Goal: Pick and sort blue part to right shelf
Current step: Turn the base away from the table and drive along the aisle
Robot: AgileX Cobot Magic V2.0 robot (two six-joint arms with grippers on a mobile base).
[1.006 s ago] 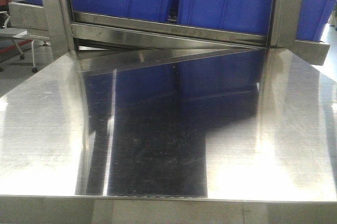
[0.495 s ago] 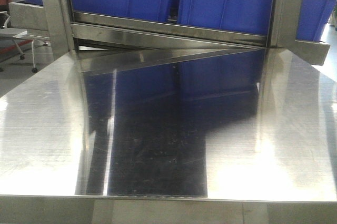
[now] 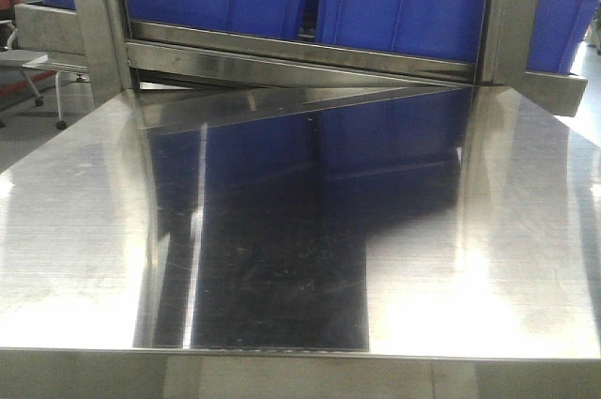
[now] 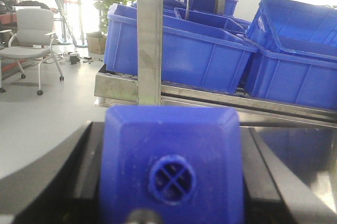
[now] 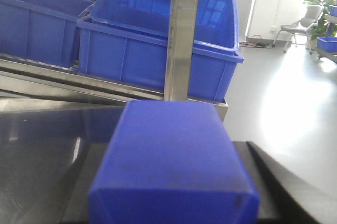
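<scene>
As bins [image 4: 179, 50] loom, 2 claws [image 4: 171, 192] [image 5: 174, 197] clamp blue parts [image 4: 171, 139] [image 5: 174, 150].

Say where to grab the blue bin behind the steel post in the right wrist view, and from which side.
Probably grip the blue bin by its front rim from above, one finger inside, one outside: its top is open and the rim has a lip. Keep off the steel post, which crosses its front.
</scene>
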